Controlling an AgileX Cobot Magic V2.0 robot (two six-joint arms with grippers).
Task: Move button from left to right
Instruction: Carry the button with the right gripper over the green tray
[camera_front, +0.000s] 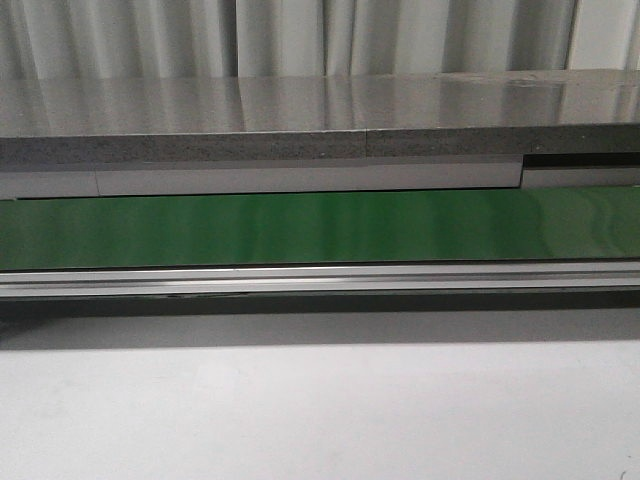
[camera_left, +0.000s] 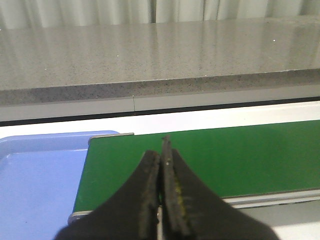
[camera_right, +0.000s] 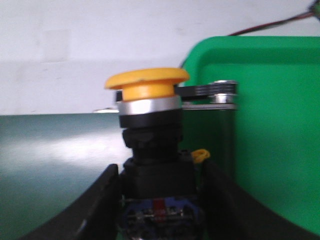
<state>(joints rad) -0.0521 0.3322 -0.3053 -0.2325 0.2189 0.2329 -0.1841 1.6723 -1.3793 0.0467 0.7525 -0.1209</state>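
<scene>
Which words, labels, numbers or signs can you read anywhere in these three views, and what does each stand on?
None can be read.
The button in the right hand shows only small red and blue marks on its black body, too blurred to tell whether they are lettering.
The green belt, blue tray and green bin are blank.

A white table (camera_front: 320, 410) fills the foreground of the front view; across it runs a green conveyor belt (camera_front: 320, 228) in an aluminium frame (camera_front: 320, 280); a blue tray (camera_left: 35, 185) sits at one belt end, a green tray (camera_right: 270, 125) at the other; behind runs a grey speckled counter (camera_front: 300, 120).
</scene>
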